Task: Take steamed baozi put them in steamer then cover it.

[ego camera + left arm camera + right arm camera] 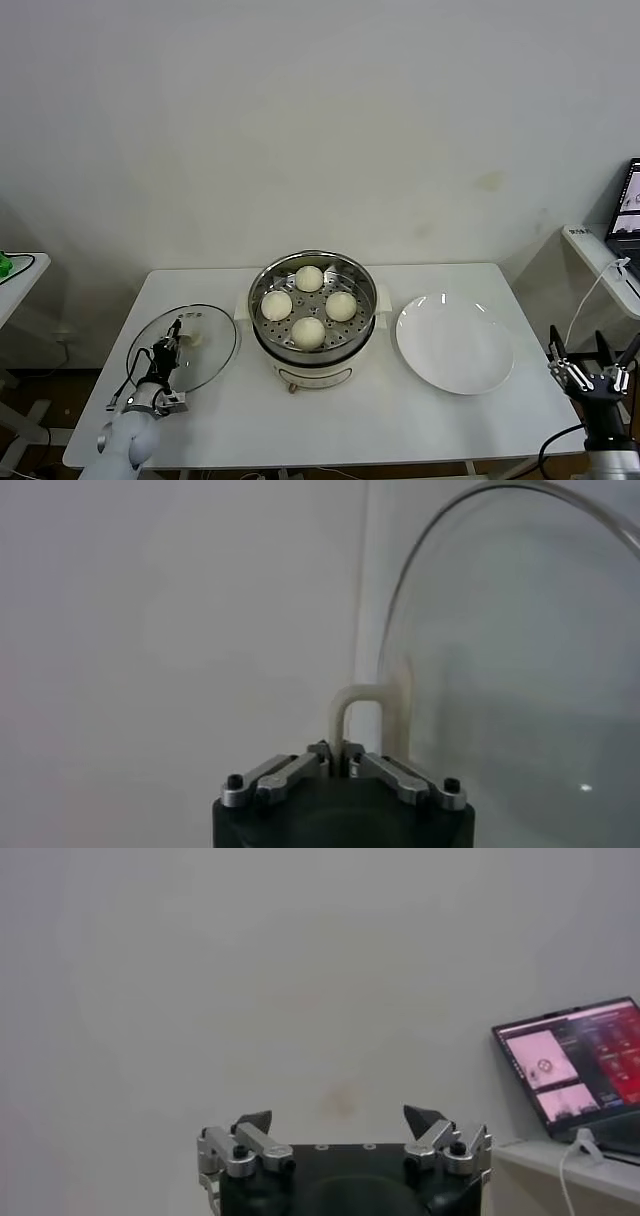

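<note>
Left gripper [168,352] clamped tight on the cover's [205,345] cream bar handle [362,720], pinched between both fingertips. Best lifted straight, kept level, then centred over the steamer [313,305] holding four baozi [308,332]. Right gripper [590,375] parked beside the table [400,420], spread wide

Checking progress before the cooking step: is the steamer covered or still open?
Open. The steamer shows four baozi on its tray, while the glass lid lies on the table to its left, its handle gripped by the left gripper.
</note>
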You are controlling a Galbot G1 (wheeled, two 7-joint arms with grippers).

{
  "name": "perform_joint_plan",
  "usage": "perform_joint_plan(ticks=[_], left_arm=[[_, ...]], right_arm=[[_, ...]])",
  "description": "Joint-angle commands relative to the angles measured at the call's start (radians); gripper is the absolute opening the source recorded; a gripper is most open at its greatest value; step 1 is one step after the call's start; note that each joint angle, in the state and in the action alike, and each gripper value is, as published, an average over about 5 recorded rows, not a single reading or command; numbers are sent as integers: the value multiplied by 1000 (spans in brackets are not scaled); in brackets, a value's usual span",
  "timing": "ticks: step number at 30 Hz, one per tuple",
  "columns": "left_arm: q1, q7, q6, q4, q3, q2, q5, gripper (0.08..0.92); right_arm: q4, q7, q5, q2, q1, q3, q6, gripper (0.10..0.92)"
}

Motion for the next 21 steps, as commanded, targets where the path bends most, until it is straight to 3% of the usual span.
perform_joint_plan(ticks=[1, 10, 21], left_arm=[[61, -44, 39, -143, -63, -4, 140, 133], [144, 43, 190, -403, -96, 56, -31, 133], [152, 159, 348, -698, -41, 114, -183, 133]], right_arm=[[-2, 18, -29, -2, 5, 0, -6, 823], [-72, 40, -259, -12, 5, 9, -82, 823], [-75, 37, -439, -27, -29, -19, -161, 823]])
